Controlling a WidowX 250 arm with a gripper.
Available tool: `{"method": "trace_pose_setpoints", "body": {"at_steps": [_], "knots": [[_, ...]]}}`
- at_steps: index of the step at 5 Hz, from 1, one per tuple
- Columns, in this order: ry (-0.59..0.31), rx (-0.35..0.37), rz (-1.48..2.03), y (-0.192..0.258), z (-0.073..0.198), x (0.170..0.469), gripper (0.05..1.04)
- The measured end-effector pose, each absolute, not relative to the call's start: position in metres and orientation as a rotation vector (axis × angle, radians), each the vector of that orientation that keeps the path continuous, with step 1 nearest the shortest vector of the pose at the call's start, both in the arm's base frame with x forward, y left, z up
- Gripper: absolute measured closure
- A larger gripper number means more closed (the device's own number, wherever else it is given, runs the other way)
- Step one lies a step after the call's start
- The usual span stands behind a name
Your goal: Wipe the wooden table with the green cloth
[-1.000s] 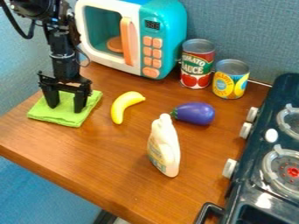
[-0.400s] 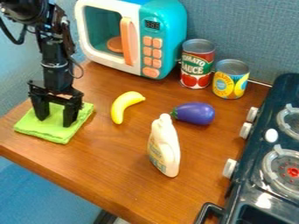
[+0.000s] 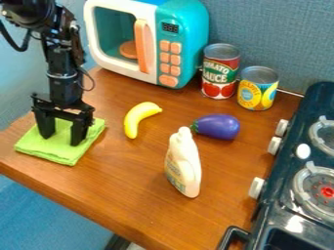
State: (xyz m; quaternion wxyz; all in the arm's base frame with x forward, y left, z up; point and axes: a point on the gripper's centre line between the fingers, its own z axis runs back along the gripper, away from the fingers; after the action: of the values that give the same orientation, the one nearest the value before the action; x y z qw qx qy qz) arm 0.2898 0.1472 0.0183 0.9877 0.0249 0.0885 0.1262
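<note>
The gripper [image 3: 62,139] hung on the left of the frame, pointing down, with the arm [image 3: 64,73] coming in from the upper left corner. Its two fingers stood wide apart and held nothing between them — their tips were down at the green cloth's surface. The cloth lay folded on the worktop [image 3: 130,185], near the left edge of the wood, with its lower corner pointing toward the bottom of the frame.

Right of the cloth, well apart from it, lay the yellow banana [image 3: 135,119], its narrow end toward the upper right. Above the banana, in the upper middle, stood the toy microwave [image 3: 184,53], white and teal, with an orange handle [image 3: 141,46] and orange buttons. An orange round thing [image 3: 128,49] showed behind its window.

Near the centre was the white bottle [image 3: 184,163], its cap toward the top of the frame. The purple eggplant [image 3: 219,127] lay just above and right of that cap, stem to the left. Farther up stood the red can [image 3: 219,73], with the yellow can [image 3: 258,90] beside it on the right.

The dark stove [image 3: 287,171] took up the right edge — white knobs [image 3: 257,187] on its left side, round burners on top.
</note>
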Motion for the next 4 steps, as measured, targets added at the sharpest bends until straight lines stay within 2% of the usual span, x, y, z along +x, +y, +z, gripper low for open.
{"method": "trace_pose_setpoints", "body": {"at_steps": [4], "knots": [[0.182,0.032,0.140,0.098,0.017,0.307,0.082]]}}
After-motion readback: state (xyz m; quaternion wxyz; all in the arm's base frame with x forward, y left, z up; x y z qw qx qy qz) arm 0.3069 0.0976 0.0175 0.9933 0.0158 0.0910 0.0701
